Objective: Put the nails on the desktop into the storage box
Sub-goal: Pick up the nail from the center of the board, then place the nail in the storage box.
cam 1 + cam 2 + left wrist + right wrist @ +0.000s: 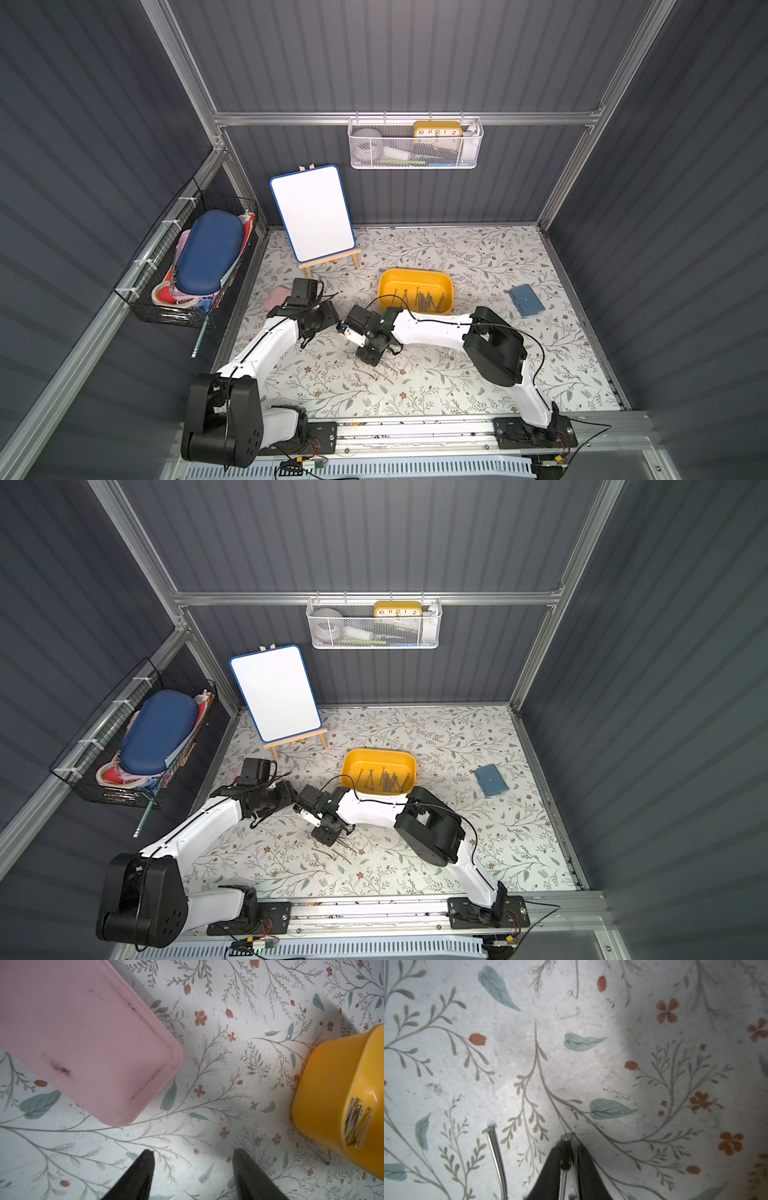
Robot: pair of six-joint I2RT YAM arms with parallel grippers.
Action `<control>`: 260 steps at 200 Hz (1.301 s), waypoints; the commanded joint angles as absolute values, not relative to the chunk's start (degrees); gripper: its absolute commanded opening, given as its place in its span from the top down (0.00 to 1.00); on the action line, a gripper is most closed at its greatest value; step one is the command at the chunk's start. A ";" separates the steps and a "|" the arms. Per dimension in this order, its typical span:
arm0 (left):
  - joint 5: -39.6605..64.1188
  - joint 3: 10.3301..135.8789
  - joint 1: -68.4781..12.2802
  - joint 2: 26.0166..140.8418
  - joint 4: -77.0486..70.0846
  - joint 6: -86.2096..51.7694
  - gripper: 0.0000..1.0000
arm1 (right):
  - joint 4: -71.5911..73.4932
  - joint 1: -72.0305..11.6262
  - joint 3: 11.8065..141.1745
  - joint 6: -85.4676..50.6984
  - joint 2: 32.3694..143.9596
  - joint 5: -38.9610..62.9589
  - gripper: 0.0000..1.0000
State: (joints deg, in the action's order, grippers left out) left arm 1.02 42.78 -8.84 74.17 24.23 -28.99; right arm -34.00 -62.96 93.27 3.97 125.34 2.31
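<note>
From the left, we see one pink case (275, 298) near the surface's (478, 257) left edge. Next comes the left gripper (194, 1167), its jaws apart over bare print. Near the surface's middle, the right gripper (566, 1148) pinches two nails (566, 1138). Only its wrist view shows this, with a third nail (495, 1153) just beside them. Both top views show a few loose nails (338, 853) there. Just behind is one yellow box (415, 271) holding a heap of nails (428, 299) too dense to count.
</note>
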 commanded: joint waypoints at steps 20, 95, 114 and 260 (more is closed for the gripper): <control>1.04 42.19 -8.80 73.30 25.62 -29.35 0.35 | -35.02 -63.72 94.23 4.66 129.63 1.85 0.86; 1.10 42.00 -8.80 73.21 25.40 -29.09 0.35 | -34.19 -63.49 95.44 3.68 130.40 0.02 1.00; 1.09 42.03 -8.79 73.21 25.32 -29.10 0.35 | -33.03 -62.99 94.73 2.87 128.88 -1.29 1.00; 1.66 41.79 -8.79 72.86 24.79 -28.72 0.35 | -32.47 -37.71 90.90 -17.65 109.89 2.74 1.00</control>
State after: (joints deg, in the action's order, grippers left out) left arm 0.49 42.52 -8.64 74.02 23.64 -29.54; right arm -28.10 -42.44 90.45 -11.62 107.31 4.23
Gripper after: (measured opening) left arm 0.646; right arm 0.047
